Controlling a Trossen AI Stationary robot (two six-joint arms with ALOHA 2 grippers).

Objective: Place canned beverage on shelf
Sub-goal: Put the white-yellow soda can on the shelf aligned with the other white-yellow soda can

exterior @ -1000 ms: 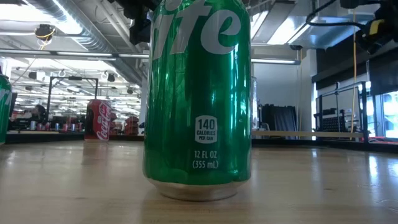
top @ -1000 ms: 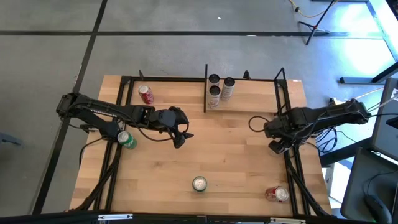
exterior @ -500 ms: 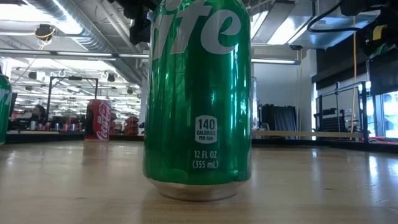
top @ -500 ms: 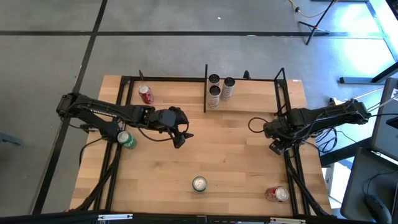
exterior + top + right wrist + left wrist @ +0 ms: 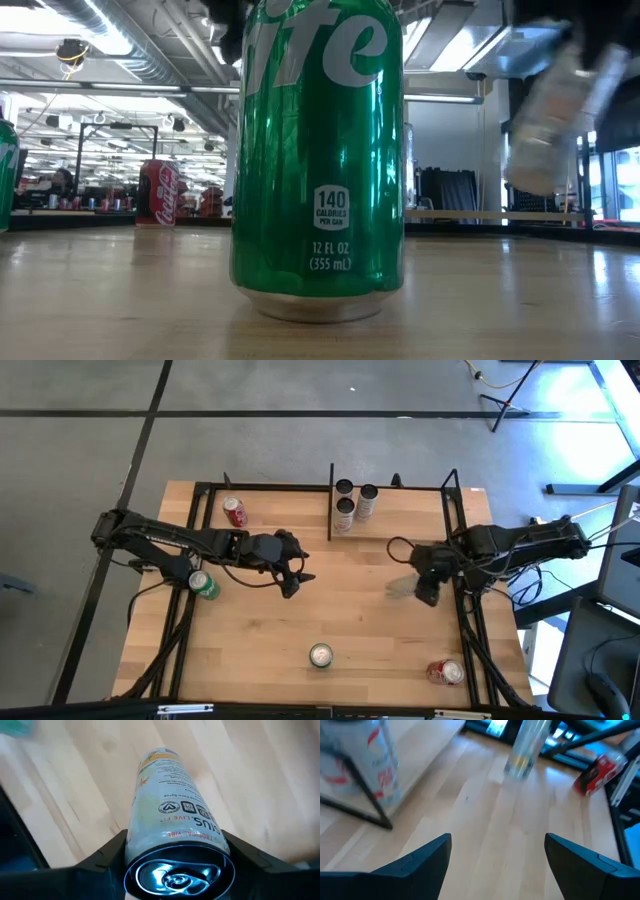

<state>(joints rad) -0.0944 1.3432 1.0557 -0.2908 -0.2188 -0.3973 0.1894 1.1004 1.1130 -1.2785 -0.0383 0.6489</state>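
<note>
A: We log the right gripper (image 5: 172, 855), fingers clamped on the pale can (image 5: 170, 820), long axis tilted, above the tabletop (image 5: 350, 620).

B: We note the shelf (image 5: 400, 510) lies beyond it; left gripper (image 5: 497, 855) spread, empty, farther.

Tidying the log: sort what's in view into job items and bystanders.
Job:
- slim white can, held between right gripper fingers
- black-framed light wooden shelf
- left gripper, moving mid-table

Bystanders:
- upright green can
- red can near the table's front edge
</note>
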